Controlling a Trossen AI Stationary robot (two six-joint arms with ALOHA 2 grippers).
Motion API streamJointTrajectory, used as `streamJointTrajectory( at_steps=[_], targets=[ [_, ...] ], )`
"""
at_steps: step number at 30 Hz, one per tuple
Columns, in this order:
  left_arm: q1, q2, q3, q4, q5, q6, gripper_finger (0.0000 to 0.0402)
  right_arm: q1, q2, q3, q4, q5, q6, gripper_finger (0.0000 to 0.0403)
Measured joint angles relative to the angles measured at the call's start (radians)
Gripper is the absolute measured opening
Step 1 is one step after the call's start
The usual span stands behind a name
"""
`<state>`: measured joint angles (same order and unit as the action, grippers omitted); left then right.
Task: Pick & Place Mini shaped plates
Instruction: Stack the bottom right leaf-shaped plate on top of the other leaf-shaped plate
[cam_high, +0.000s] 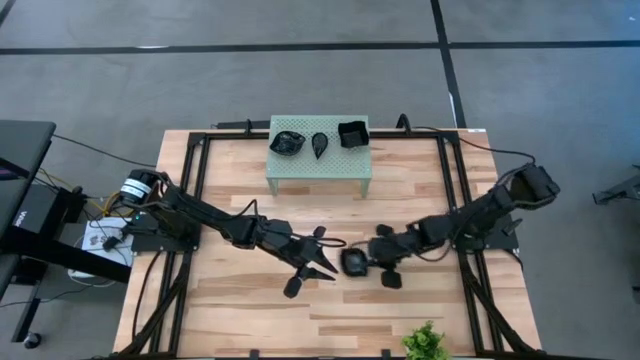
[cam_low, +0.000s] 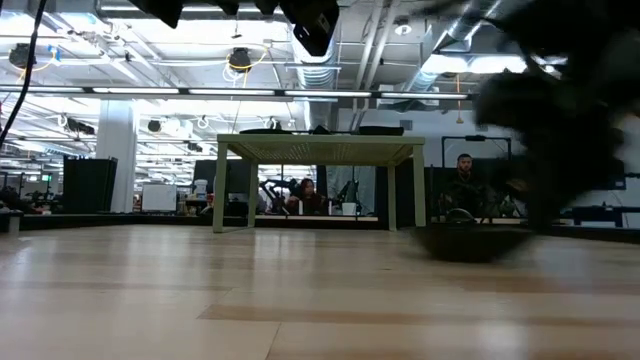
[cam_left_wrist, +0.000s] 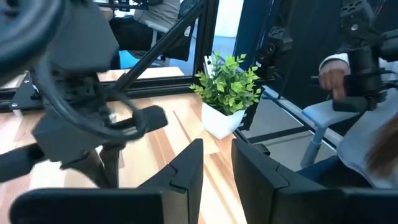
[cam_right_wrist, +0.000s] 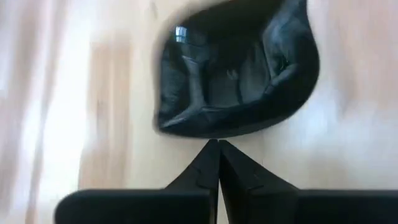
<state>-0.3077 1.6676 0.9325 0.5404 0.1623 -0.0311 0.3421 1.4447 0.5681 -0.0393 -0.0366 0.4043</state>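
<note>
Carried over the worktop (cam_high: 250, 310) before the green stand (cam_high: 320, 165), a glossy black plate (cam_high: 354, 262) is held by the right pincer (cam_high: 368, 262), pressed together. The left pincer (cam_high: 318, 262) waits spread beside it. Likely slippery and brittle; grip the raised rim.

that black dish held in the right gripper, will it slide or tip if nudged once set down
The black dish is held in the shut right gripper over bare smooth wood, so a nudge once it is set down would probably slide it. Its low, wide shape makes tipping unlikely. The glossy curved rim looks rigid, likely slippery to pinch.
</note>
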Motion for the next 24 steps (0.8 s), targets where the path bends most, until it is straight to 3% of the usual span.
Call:
streamJointTrajectory(
  at_steps=[6, 9, 15, 19, 24],
  targets=[
    [0.0, 0.0, -0.01, -0.007, 0.0, -0.021, 0.0085, -0.073, -0.009, 0.096, -0.082, -0.021, -0.169, 0.0001],
    [0.0, 0.0, -0.028, -0.039, 0.0, -0.011, 0.0085, -0.042, -0.048, 0.151, -0.15, -0.067, -0.195, 0.0001],
    [0.0, 0.002, -0.062, -0.071, -0.036, 0.085, 0.0093, 0.051, -0.213, 0.19, -0.239, -0.012, -0.362, 0.0001],
    [0.003, 0.003, -0.094, -0.108, -0.096, 0.116, 0.0121, 0.098, -0.372, 0.121, -0.144, 0.059, -0.527, 0.0001],
    [0.003, 0.027, -0.124, -0.122, -0.136, 0.117, 0.0162, 0.071, -0.562, -0.07, 0.068, 0.066, -0.564, 0.0001]
  ],
)
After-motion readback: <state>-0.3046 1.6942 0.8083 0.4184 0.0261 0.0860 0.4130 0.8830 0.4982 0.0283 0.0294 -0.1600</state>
